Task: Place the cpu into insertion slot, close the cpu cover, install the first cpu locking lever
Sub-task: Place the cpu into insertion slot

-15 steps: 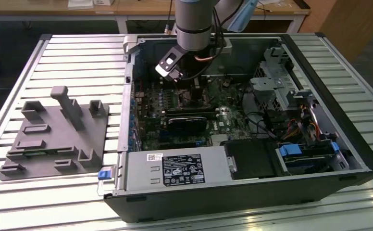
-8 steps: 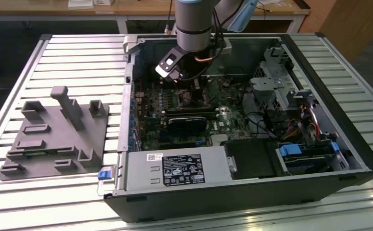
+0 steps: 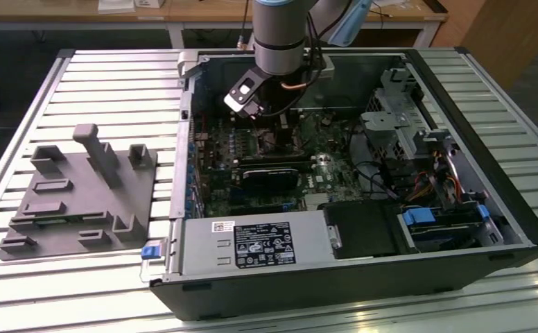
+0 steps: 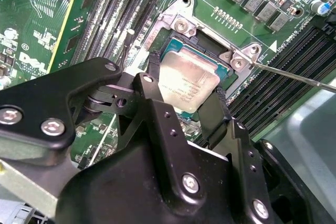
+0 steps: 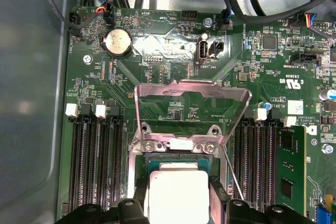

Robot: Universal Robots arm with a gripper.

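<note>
My gripper [image 4: 185, 85] is shut on the cpu [image 4: 190, 77], with a black finger against each of two opposite edges of the pale silvery chip. The chip sits at the insertion slot [image 4: 177, 44], whose dark rim shows around it; I cannot tell whether it is fully seated. In the first wrist view the cpu [image 5: 177, 195] lies between the fingers [image 5: 137, 198]. Beyond it the cpu cover [image 5: 191, 93] stands raised and open on its hinge. A thin wire lever [image 4: 294, 74] sticks out beside the socket. In the exterior view the gripper [image 3: 261, 119] reaches down into the open computer case [image 3: 491, 208].
Long black memory slots [image 5: 97, 166] flank the socket, and a green memory stick [image 5: 291, 166] stands on one side. A black card [image 3: 274, 177], the power supply [image 3: 250, 246] and drive bays [image 3: 435, 222] crowd the case. A grey fixture [image 3: 75, 194] rests on the slatted table.
</note>
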